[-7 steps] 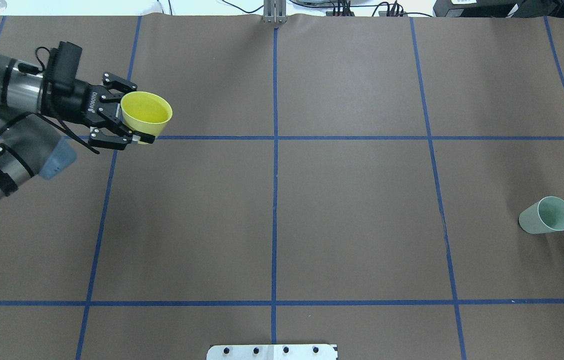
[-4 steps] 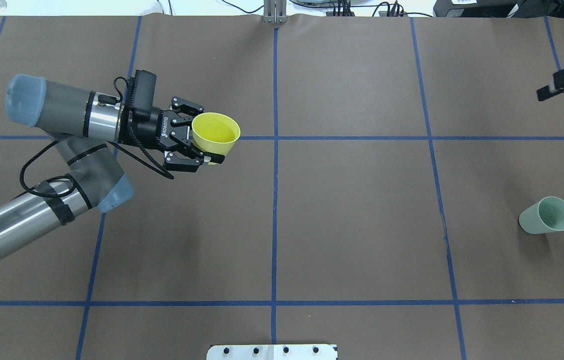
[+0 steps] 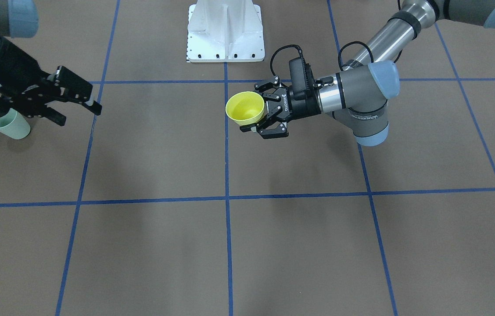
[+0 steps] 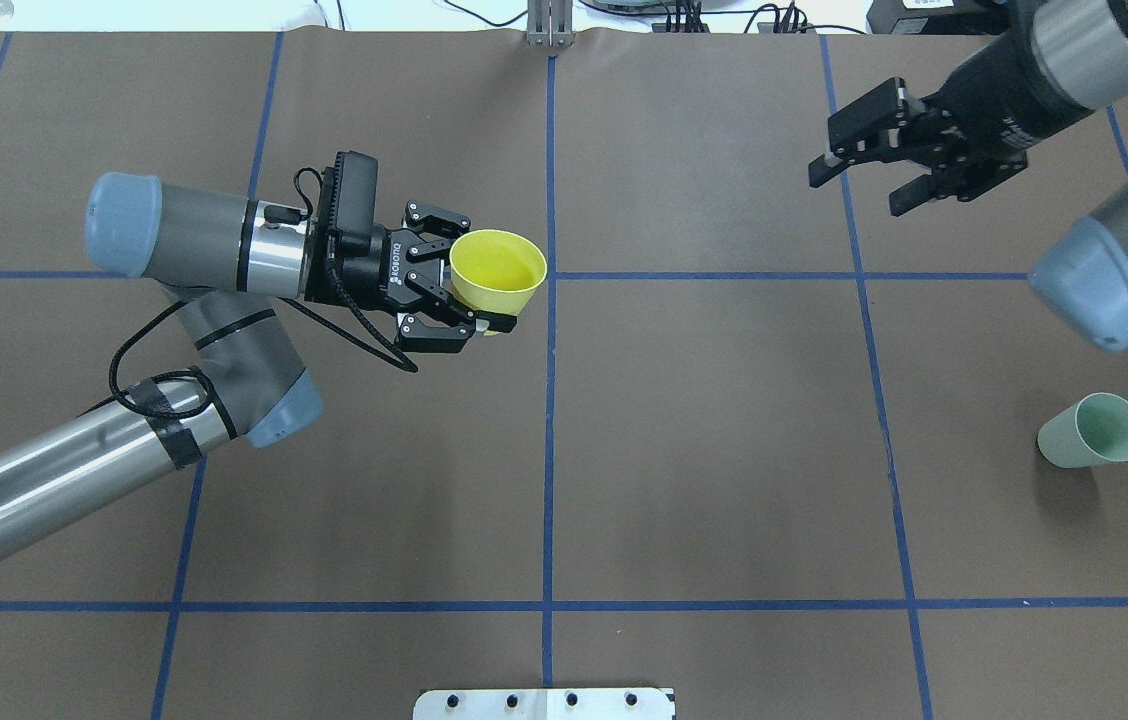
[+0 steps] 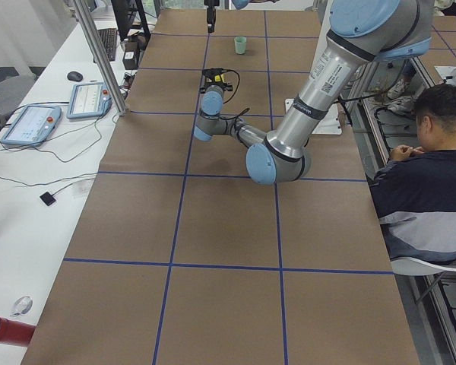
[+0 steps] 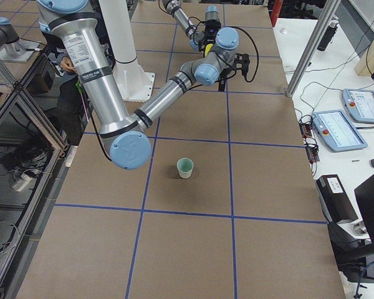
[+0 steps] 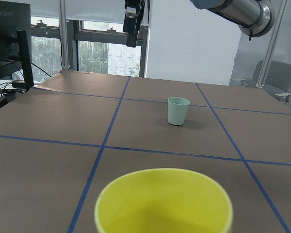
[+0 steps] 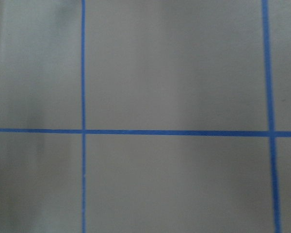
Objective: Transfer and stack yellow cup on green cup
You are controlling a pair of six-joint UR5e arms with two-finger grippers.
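The yellow cup [image 4: 497, 272] hangs above the table just left of the centre tape line, mouth tipped up, with my left gripper [image 4: 482, 285] shut on its wall. The front-facing view shows the same yellow cup [image 3: 245, 106] in that left gripper [image 3: 254, 109]. It fills the bottom of the left wrist view as the yellow cup [image 7: 165, 200]. The green cup [image 4: 1094, 431] stands upright on the table at the near right, also seen as the green cup [image 7: 178, 110]. My right gripper [image 4: 854, 190] hovers open and empty at the far right, well apart from both cups.
Blue tape lines divide the brown table cover [image 4: 704, 450] into squares. A white robot base plate [image 3: 224, 30] sits at the robot's edge. A seated person [image 5: 429, 171] is beside the table. Pendants and cables lie on a side bench [image 5: 38, 122].
My left arm has carried the yellow cup to the right, up to the centre line. My right arm has swung in from the right edge towards the middle. The green cup stays put.
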